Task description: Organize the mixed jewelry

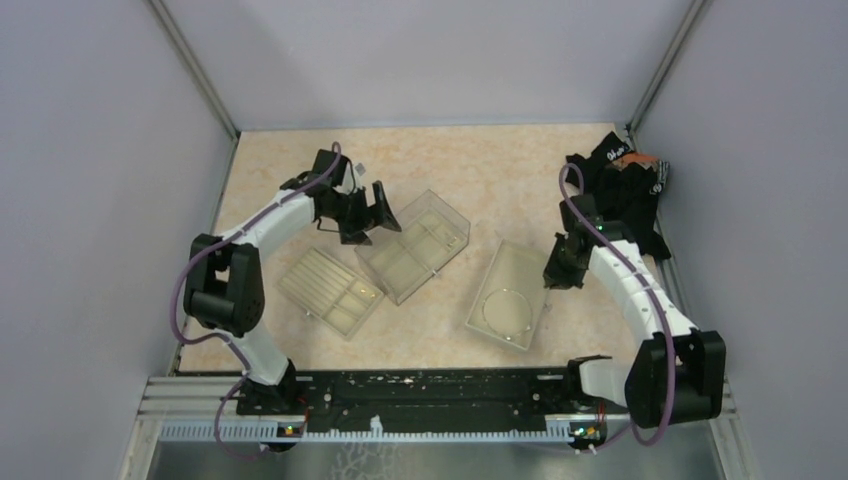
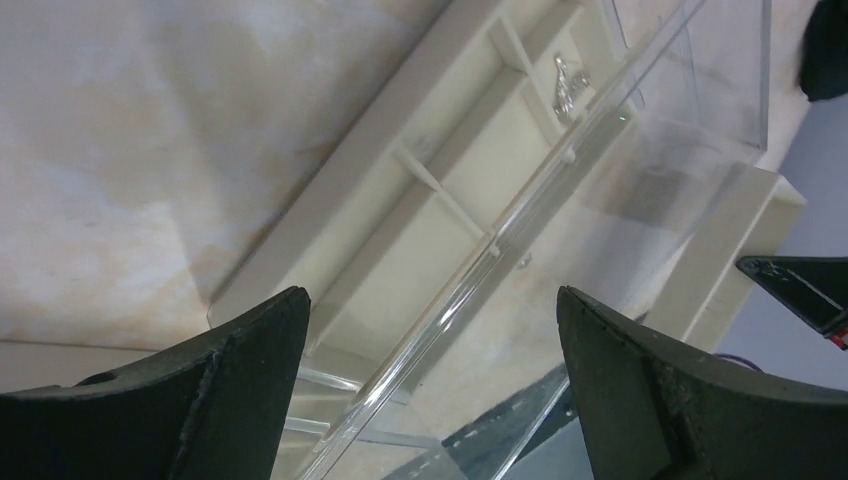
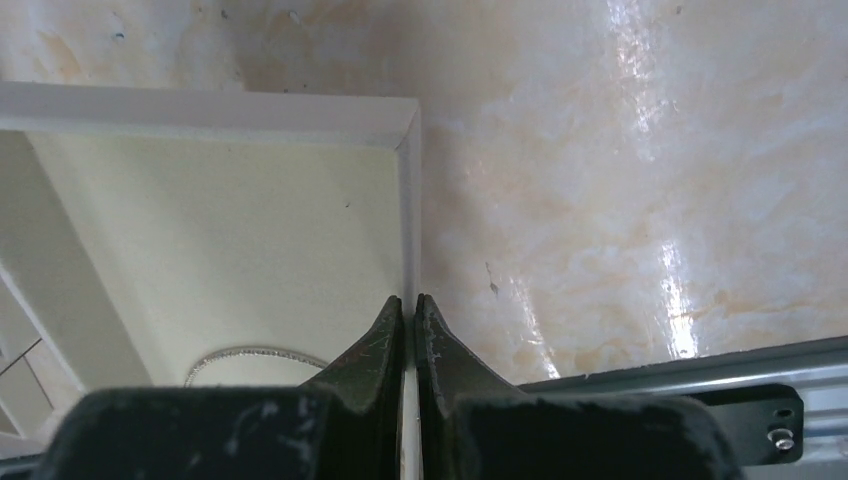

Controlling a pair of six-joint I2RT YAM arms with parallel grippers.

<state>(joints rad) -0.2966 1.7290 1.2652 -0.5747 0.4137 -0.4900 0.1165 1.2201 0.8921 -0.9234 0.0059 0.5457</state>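
A thin silvery loop [image 1: 503, 308] lies in the right beige tray [image 1: 520, 262]; part of it shows in the right wrist view [image 3: 250, 352]. My right gripper [image 1: 557, 275] is shut on that tray's right wall [image 3: 408, 200], one finger inside and one outside. My left gripper [image 1: 372, 225] is open and empty, held over the far left end of the middle tray [image 1: 400, 275]. In the left wrist view the clear lid's edge [image 2: 520, 215] runs between the fingers [image 2: 250, 350]. A tiny silvery piece [image 2: 567, 85] lies in one compartment of that tray.
A third beige compartmented tray [image 1: 330, 290] lies at the front left. The middle tray's clear lid [image 1: 435, 215] stands open. A black cloth heap [image 1: 625, 190] sits at the back right corner. Grey walls close in the table on three sides.
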